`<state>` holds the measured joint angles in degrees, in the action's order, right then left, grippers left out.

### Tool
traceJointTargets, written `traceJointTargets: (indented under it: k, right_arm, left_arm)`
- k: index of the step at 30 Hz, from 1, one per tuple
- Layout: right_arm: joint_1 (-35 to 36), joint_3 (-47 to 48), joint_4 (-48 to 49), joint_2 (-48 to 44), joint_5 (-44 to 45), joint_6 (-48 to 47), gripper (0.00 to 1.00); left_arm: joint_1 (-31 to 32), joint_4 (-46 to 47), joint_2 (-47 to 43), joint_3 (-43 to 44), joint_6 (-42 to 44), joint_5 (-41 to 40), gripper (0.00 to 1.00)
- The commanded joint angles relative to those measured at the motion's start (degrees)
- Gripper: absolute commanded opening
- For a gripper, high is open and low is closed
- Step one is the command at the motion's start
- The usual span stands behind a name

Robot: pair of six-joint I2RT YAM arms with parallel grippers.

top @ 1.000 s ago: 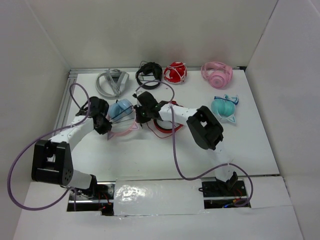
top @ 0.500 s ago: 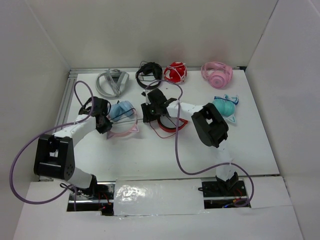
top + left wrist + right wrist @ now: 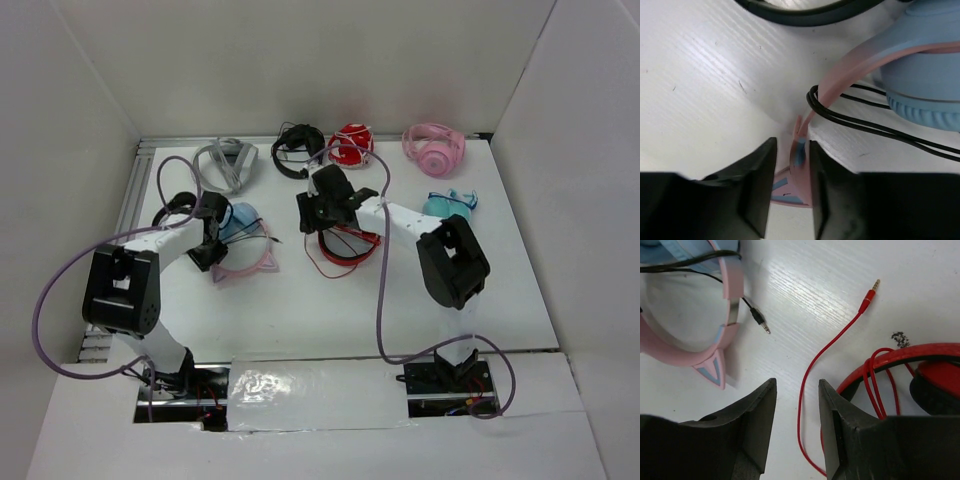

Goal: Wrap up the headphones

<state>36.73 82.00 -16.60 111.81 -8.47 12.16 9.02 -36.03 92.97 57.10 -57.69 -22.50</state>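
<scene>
The headphones (image 3: 240,222) are lying on the table (image 3: 300,310), left of centre. The blue cups are sitting toward the back and the pink headband (image 3: 840,65) is arcing toward the near edge.

The L hand (image 3: 791,150) is letting go of that headband at the base of a cat ear. Its fingers are opening w/ the band still btwn them, so it's reading as loosening. The grip was prob. for anchoring: w/ the frame pinned, it wasn't sliding while cable got pulled round it.

The black cable (image 3: 855,120) is already crossing the headband as a couple of strands just above the grip and running on under a cup. The wrap is therefore underway but not done. The black plug (image 3: 760,319) is lying loose on the table just outside the headband's arc, w/ a short tail trailing from it.

The R hand (image 3: 797,385) is hovering w/ fingers apart and nothing btwn them. It's sitting over bare table beside the red headphones (image 3: 920,357), whose red cable & red plug (image 3: 870,292) are sprawling right below. The black plug is lying up-left of it, near but not under the fingers.

Judgement: the R hand is open because it's just let go of the free end. The risk is catching the red cable, since that's lying closer.
</scene>
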Motion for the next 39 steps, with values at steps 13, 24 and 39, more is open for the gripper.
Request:
traceJointTargets:
  k: [13,24,39]
  right_arm:
    - [0.01,-5.09,-0.19,-20.12,1.78,-1.88,0.48]
    - [-0.43,-22.21,-0.01,-47.98,26.88,11.02,1.00]
    - [-0.69,-27.68,-25.49,-70.84,66.82,38.72,1.00]
  left_arm:
    - [6.89,-19.81,-4.19,7.49,-11.28,-7.20,0.77]
    - [14.17,-37.45,-24.10,11.91,-23.35,-4.41,0.99]
    - [16.03,-13.17,-55.45,-3.93,-2.59,10.03,0.99]
